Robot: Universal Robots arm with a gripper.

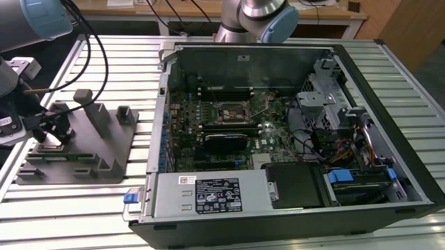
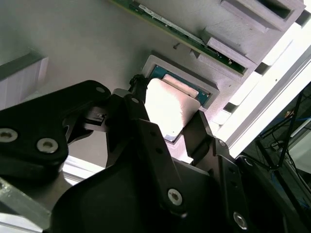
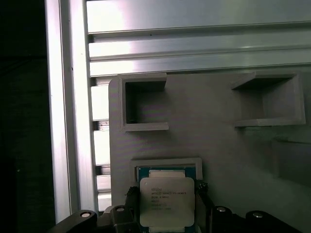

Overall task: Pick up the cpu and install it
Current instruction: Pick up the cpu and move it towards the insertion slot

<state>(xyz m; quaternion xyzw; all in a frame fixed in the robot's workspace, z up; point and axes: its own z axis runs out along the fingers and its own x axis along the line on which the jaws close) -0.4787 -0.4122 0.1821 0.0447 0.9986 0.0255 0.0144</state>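
Note:
The cpu (image 3: 166, 202), a small square chip with a silvery top, sits between the two black fingers (image 3: 132, 196) of my gripper (image 3: 166, 206). In the second wrist view the cpu (image 2: 171, 110) is bright and tilted, sitting in a square recess (image 2: 204, 94) in the grey tray (image 2: 87, 43). The gripper (image 2: 170, 127) is shut on the chip's two opposite edges. In the exterior view the gripper (image 1: 49, 133) hangs over the tray (image 1: 76, 172) at the exterior view's left, far from the motherboard's cpu socket (image 1: 233, 112).
The open computer case (image 1: 389, 104) lies on the slatted metal table (image 1: 70, 219), to the right of the tray in the exterior view. Upright posts (image 1: 90, 112) and a green memory stick (image 1: 62, 155) stand on the tray. A second robot arm base (image 1: 257, 21) is behind the case.

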